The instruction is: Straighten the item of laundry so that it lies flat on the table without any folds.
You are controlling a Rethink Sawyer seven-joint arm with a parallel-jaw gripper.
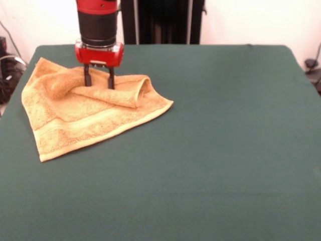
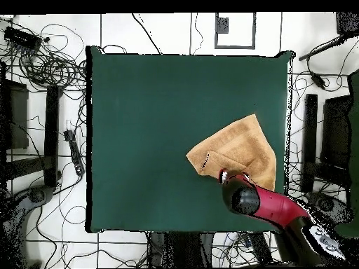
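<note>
Towel [image 1: 85, 120]: golden-orange terry cloth, one item, lying at the far left part of the tabletop [image 1: 210, 160]. Far edge folded over onto itself, forming a rolled ridge that runs across the cloth and ends in a raised loop at the right. A flat woven band shows along the near edge. Left corner stops just short of the tabletop's left edge.

Claw [image 1: 99, 78]: red body below a black cylinder, two dark fingers [image 1: 88, 76] pointing down and parted, tips pressed into the folded ridge.

Tabletop: plain dark green cloth.
</note>
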